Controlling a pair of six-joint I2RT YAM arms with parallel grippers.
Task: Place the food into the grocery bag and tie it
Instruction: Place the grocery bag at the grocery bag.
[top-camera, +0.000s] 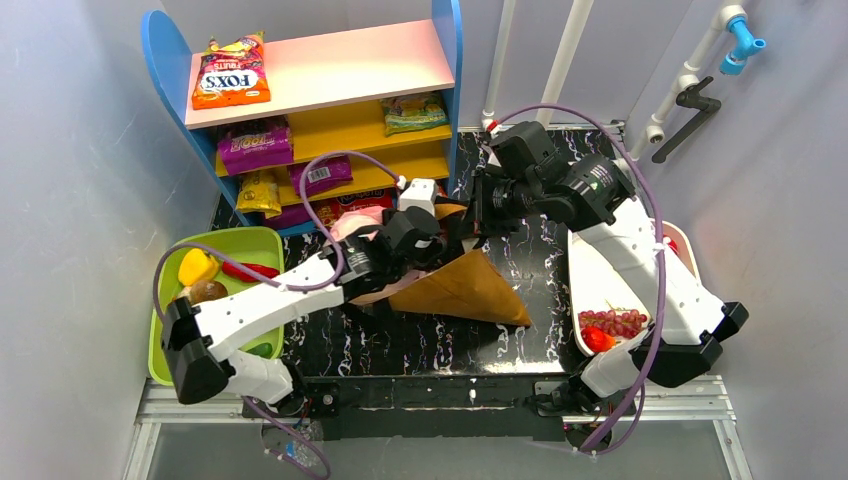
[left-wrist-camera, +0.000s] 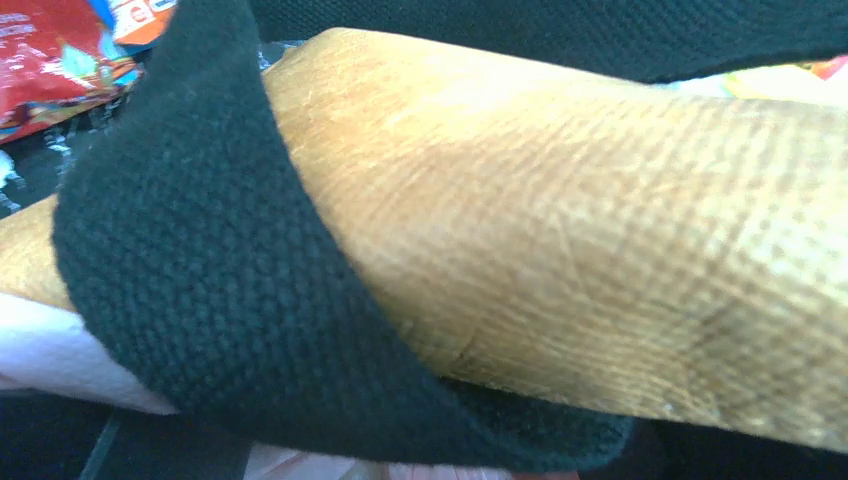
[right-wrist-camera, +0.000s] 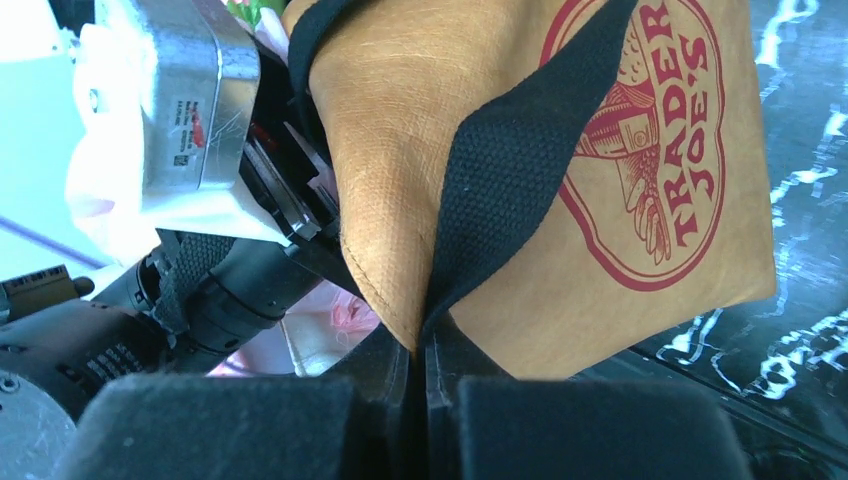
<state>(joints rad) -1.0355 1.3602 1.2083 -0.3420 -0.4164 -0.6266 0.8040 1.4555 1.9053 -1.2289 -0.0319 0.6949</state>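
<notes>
Top view. The blue-sided shelf (top-camera: 330, 70) fills the upper left. The brown bag (top-camera: 470, 290) is held up by its edge at centre. A green tray (top-camera: 262, 240) sits at the left edge and a white tray (top-camera: 600, 285) at the right.

The pink grocery bag (right-wrist-camera: 345, 312) is bunched at centre, mostly hidden under the left arm. Its contents cannot be told, and no knot shows.

Judged progress is early. A purple packet (top-camera: 255, 145) lies on the shelf, a yellow fruit (top-camera: 197, 266) in the green tray and grapes (top-camera: 615, 322) in the white tray, so loading and tying are left.

Both arms reach to the frame's centre and meet at the brown bag's mouth.

- **Right gripper** (right-wrist-camera: 425, 345): clenched on the brown bag's edge and black strap (right-wrist-camera: 500, 170).
- **Left gripper** (top-camera: 432, 232): pressed against the strap, with its fingers open, so not grasping.
</notes>
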